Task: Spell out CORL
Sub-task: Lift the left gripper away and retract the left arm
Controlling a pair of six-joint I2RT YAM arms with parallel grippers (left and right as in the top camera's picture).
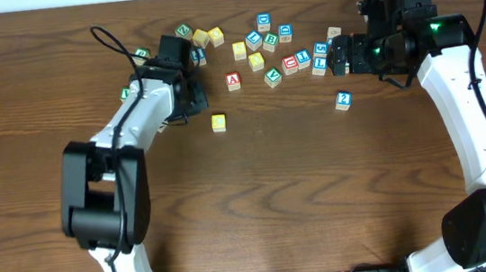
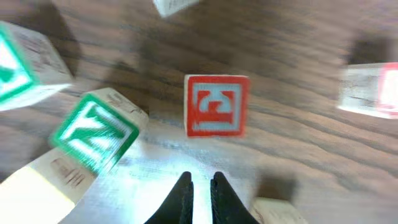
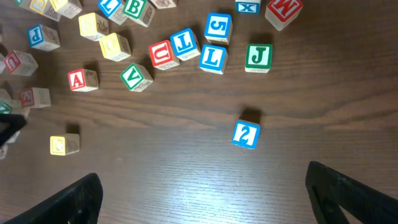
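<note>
yellow c block lies apart (letter faint); left gripper pressed together, right gripper spread wide.

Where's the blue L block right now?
In the right wrist view, the blue L block sits upper middle, beside the green J block and just under the blue 5 block.

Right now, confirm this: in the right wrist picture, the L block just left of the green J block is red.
Not quite: the colour is wrong. The L block just left of the green J block is blue, not red. The right wrist view shows it clearly.
</note>
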